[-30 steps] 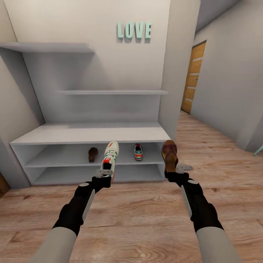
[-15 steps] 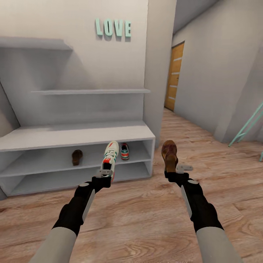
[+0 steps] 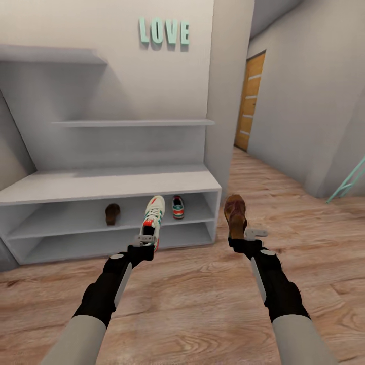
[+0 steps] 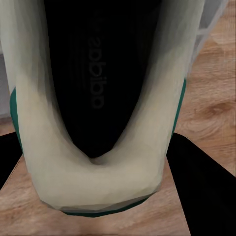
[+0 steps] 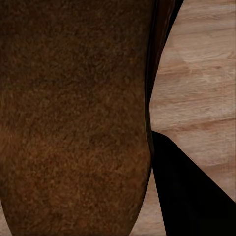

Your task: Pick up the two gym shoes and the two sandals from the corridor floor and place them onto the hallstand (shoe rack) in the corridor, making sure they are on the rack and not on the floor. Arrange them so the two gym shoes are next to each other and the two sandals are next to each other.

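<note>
Since half a second ago my view has swung slightly back to the left: the pale grey-white hallstand with two open shelf rows (image 3: pixel 109 183) and its teal "LOVE" letters (image 3: pixel 163 31) sit a little further right in the frame, while my arms and what they carry hold the same spots at lower centre.

My left hand (image 3: pixel 144 244) is closed on the heel of a white low sneaker with green stripes and red-orange accents (image 3: pixel 153 219), which points up and away toward the hallstand. In the left wrist view that sneaker's (image 4: pixel 98 98) dark inside and pale collar fill the picture.

My right hand (image 3: pixel 242 240) grips a dark brown leather sandal (image 3: pixel 235 215), held upright right of centre, just off the hallstand's right end and above the light brown wood-plank corridor floor (image 3: pixel 203 299). The right wrist view shows the sandal's (image 5: pixel 73 118) brown grain up close.

On the hallstand's upper shelf row, at mid-frame, a second white sneaker with a dark inside (image 3: pixel 177 207) stands near the right end and a second brown sandal (image 3: pixel 112 213) stands well apart to its left. An orange-brown wooden door (image 3: pixel 251 101) shows at upper right.
</note>
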You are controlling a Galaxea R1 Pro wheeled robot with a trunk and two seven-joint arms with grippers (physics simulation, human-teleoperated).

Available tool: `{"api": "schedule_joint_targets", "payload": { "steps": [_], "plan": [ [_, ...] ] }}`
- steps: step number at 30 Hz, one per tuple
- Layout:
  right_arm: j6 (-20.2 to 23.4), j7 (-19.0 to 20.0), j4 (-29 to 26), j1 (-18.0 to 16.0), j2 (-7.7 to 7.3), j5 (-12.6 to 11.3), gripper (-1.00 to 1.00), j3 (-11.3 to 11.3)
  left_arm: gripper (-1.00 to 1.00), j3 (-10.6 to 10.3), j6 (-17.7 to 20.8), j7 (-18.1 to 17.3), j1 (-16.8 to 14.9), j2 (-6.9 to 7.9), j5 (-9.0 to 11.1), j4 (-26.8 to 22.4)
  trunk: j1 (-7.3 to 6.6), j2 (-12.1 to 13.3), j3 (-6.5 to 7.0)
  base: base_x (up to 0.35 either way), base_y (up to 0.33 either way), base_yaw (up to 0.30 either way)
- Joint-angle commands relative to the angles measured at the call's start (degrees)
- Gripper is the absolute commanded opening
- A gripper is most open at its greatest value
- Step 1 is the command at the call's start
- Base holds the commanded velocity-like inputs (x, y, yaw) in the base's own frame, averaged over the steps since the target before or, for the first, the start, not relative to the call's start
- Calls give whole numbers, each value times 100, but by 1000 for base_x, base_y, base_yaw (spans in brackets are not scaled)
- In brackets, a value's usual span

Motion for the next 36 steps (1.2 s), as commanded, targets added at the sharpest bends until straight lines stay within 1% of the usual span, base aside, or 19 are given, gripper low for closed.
{"api": "schedule_joint_targets", "payload": {
  "steps": [1,4,7,8,9,12,25,28,29,30,31,32,33,34,36],
  "plan": [
    [33,33,-12,-2,6,42,-100,-20,-100,18,23,-41,-4,-7,-55,-6,-1,-3,-11,0,0,266],
    [32,33,-12,-2,6,42,-100,-22,-100,17,23,-40,-4,-7,-48,-6,-1,-3,-26,0,0,276],
    [33,33,-12,-2,6,42,-100,-22,-100,17,23,-40,-5,-6,5,-6,-1,-3,-40,0,0,282],
    [33,33,-12,-2,6,42,-100,-22,-100,19,23,-40,-5,-6,42,-6,-1,-3,-43,0,0,264],
    [33,33,-12,-2,6,42,-100,-22,-100,21,21,-40,-5,-7,130,-6,-1,-3,-45,0,0,118],
    [32,37,-12,-2,6,42,-100,-22,-100,22,17,-40,-5,-5,196,-6,-1,-3,-48,0,0,49],
    [31,22,-16,-2,6,39,-100,-31,-100,24,15,-40,-5,5,217,-6,-1,-3,-48,0,0,3],
    [32,32,-42,-2,-8,34,-100,-73,-100,28,15,-40,-5,9,217,-6,-1,-3,-48,0,0,0],
    [34,36,-63,-2,-21,29,-100,-122,-100,29,15,-40,-5,10,217,-6,-1,-3,-48,0,0,0],
    [47,39,-96,-2,-38,-3,-100,-296,-100,30,19,-40,-5,10,219,-6,-1,-3,-48,0,0,0],
    [51,40,-108,-2,-47,-36,-100,-537,-100,30,21,-40,-5,10,222,-6,-1,-3,-48,0,0,0],
    [54,41,-115,-2,-57,-58,-100,-896,-100,30,22,-40,-5,10,223,-6,-1,-3,-48,0,0,0],
    [55,41,-117,-2,-69,-66,-100,-1115,-100,30,22,-40,-5,11,224,-6,-1,-3,-48,0,0,0],
    [57,41,-117,-2,-113,-78,-100,-1608,-100,31,23,-40,-5,11,225,-6,-1,-3,-48,0,0,0],
    [58,42,-117,-2,-276,-86,-100,-2650,-100,31,23,-40,-5,11,224,-6,-1,-3,-48,0,0,0]
  ]
}}
